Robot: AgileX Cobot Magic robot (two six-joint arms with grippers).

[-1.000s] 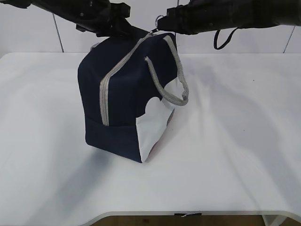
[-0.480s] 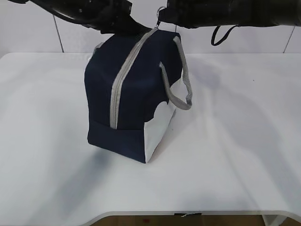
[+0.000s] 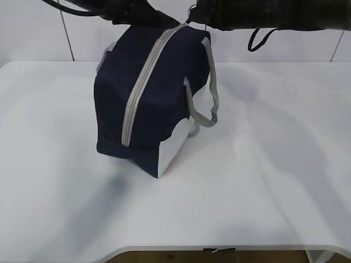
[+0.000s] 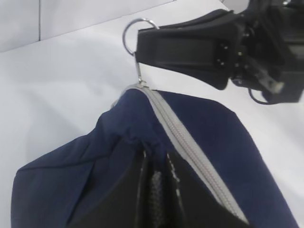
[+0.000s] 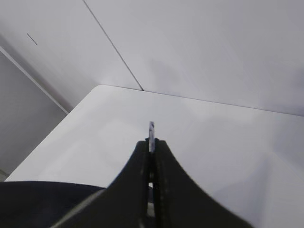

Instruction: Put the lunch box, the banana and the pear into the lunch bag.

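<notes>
The navy lunch bag [image 3: 153, 93] hangs tilted just over the white table, its grey zipper [image 3: 140, 90] shut along the top and front. My left gripper [image 3: 143, 16] is shut on a fold of the bag's fabric beside the zipper's far end; the left wrist view shows its fingers [image 4: 154, 159] pinching the cloth. My right gripper [image 3: 192, 15] is shut on the zipper's ring pull [image 4: 135, 32] at the bag's top far end. The ring's edge [image 5: 151, 130] sticks up between its closed fingers [image 5: 152, 145]. The lunch box, banana and pear are out of view.
A grey handle [image 3: 207, 101] hangs loose down the bag's right side over the white panel [image 3: 173, 148]. The white table [image 3: 263, 164] runs to a white tiled wall at the back. Its front edge is near the bottom of the exterior view.
Both grippers have risen slightly with the bag's top. The bag has swung and shifted a little to the left, now with its front corner off the table.
</notes>
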